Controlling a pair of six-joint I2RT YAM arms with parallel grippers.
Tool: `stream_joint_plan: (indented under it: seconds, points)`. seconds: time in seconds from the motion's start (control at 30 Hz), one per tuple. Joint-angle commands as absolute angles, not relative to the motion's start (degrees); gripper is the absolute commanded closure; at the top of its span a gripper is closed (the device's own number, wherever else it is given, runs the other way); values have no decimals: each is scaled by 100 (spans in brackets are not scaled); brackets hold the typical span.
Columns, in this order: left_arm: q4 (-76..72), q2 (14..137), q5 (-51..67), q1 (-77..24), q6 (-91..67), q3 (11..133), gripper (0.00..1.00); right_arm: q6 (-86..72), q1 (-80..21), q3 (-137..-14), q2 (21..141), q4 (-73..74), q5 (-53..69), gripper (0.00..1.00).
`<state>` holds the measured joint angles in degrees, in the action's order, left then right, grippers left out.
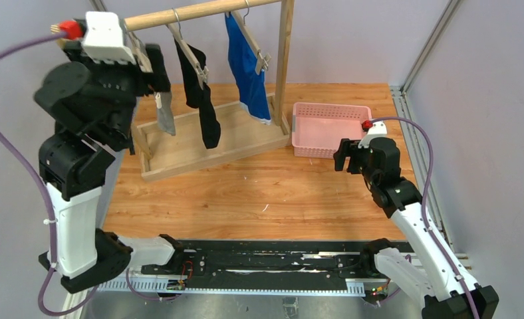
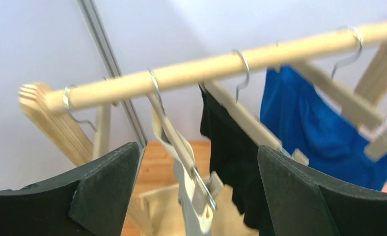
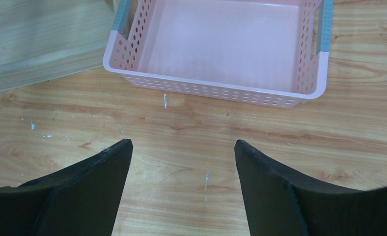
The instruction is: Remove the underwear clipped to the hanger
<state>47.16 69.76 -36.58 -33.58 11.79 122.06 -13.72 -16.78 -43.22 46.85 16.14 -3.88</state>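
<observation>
Right gripper (image 3: 181, 147), jaws spread and empty, hovered over the table (image 3: 181, 123) just before the pink basket (image 3: 211, 87). Left gripper (image 2: 197, 150), likewise released, was raised close to the wooden rail (image 1: 199, 11). From that rail, each clipped to a hanger, hung the grey sock (image 1: 165, 116), black sock (image 1: 205, 109) and blue briefs (image 1: 246, 66), left to right.

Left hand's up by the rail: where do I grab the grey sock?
Take the grey sock just under its clip, left hand coming from the near side: there the cloth hangs as a strip narrow enough for the open hand.
</observation>
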Motion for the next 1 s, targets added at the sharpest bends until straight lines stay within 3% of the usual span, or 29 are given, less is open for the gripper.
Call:
stream_joint_plan:
  seconds: [0.0,0.17,0.23,0.73,0.97]
  points:
    - [4789,7559,-4249,-3360,1125,13225,0,-1484,-1798,-4368,4734,1549,-153,22]
    - [5060,8046,-4112,-3137,583,13955,12,-1518,-1835,-4354,4708,1588,-86,21]
    - [5309,8190,-3956,-2969,320,14146,12,-1509,-1837,-4369,4679,1615,-67,21]
    - [5853,8150,-2246,-1922,-1191,13551,25,-1585,-1848,-3945,4346,1533,329,21]
    - [5949,8269,-2446,-1652,-1434,13496,35,-1622,-1848,-3764,4421,1375,538,21]
